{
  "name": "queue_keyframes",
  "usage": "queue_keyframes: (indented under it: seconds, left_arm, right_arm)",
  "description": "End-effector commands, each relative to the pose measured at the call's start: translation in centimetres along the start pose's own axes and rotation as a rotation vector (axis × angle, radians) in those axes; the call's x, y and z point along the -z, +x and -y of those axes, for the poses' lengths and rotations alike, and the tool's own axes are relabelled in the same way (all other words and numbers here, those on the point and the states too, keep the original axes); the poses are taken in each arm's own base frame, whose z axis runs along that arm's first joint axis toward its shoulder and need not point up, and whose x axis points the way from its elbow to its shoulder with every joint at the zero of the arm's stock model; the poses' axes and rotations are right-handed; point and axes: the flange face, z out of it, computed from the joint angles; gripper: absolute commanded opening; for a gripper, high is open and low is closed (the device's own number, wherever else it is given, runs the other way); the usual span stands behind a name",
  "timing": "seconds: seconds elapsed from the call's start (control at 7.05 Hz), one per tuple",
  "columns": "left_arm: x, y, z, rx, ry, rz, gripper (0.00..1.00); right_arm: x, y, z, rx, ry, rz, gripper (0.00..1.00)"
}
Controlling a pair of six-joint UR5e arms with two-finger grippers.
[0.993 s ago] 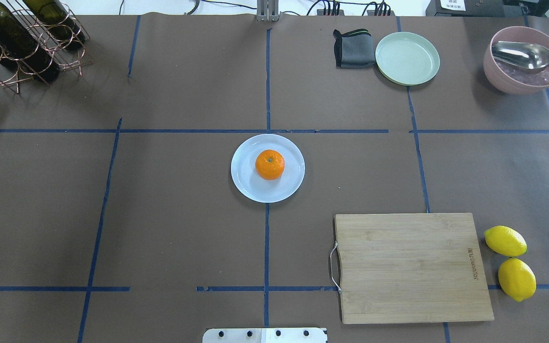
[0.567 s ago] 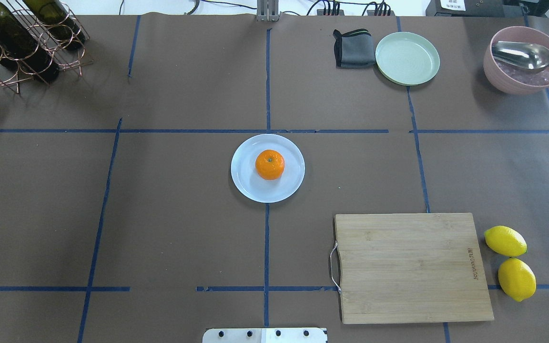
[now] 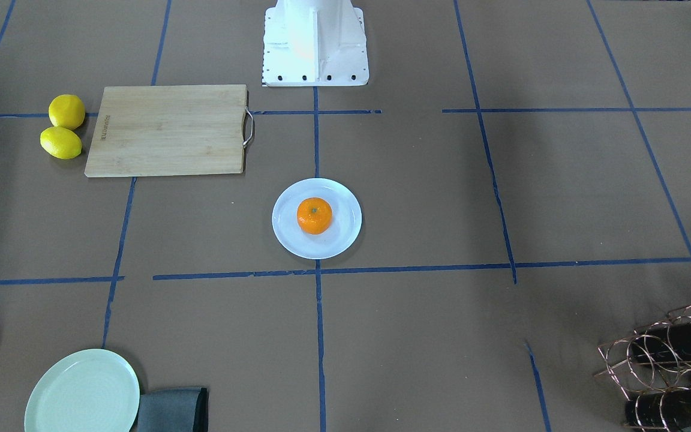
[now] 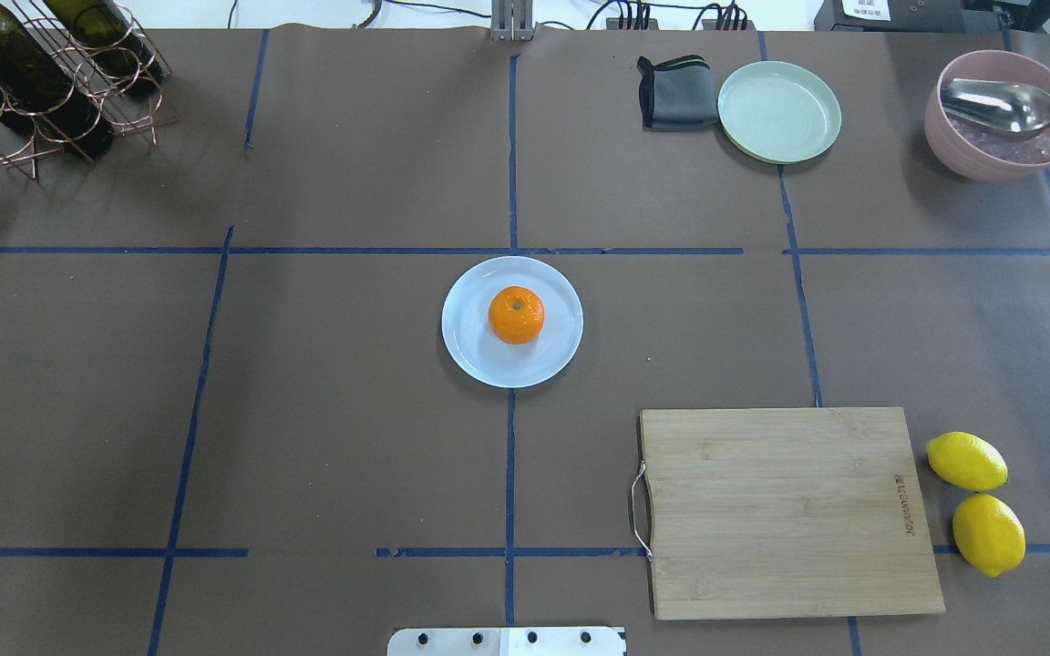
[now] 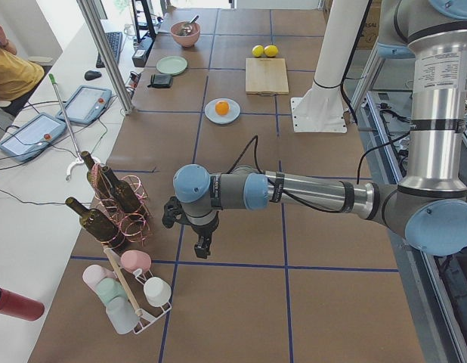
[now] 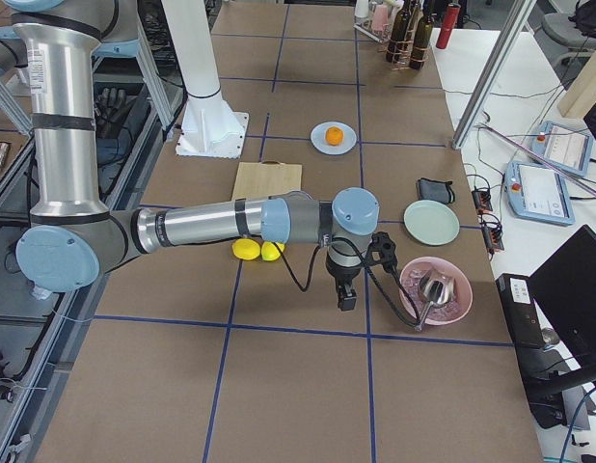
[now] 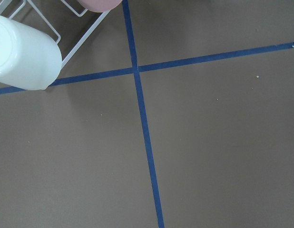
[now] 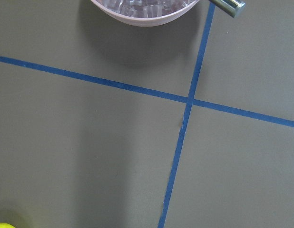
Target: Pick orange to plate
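The orange (image 4: 516, 314) sits on the pale bluish-white plate (image 4: 468, 353) at the table's middle, also seen as the orange (image 3: 314, 215) on the plate (image 3: 346, 231) from the front. No gripper is near it. My left gripper (image 5: 202, 246) hangs over bare table beside the wine rack, far from the plate (image 5: 211, 116). My right gripper (image 6: 347, 298) hangs near the pink bowl, past the lemons. Neither shows in the overhead or front view, and I cannot tell whether either is open or shut.
A wooden cutting board (image 4: 789, 510) with two lemons (image 4: 966, 460) lies front right. A green plate (image 4: 779, 111), grey cloth (image 4: 674, 94) and pink bowl (image 4: 990, 159) with spoon stand at the back right. A bottle rack (image 4: 51, 82) is back left, a cup rack (image 5: 131, 295) farther left.
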Motion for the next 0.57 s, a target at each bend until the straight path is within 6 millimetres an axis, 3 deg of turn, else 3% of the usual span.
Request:
queue_keyframes:
  seconds: [0.0,0.43]
  left_arm:
    - [0.0,-0.04,0.09,0.002,-0.001,0.002,1.0]
    - [0.33,0.28,0.59,-0.008,0.002,0.007,1.0]
  right_arm:
    - [-0.08,0.07,-0.08,-0.003,-0.001,0.0,1.0]
    - [-0.08,0.07,-0.08,-0.003,-0.001,0.0,1.0]
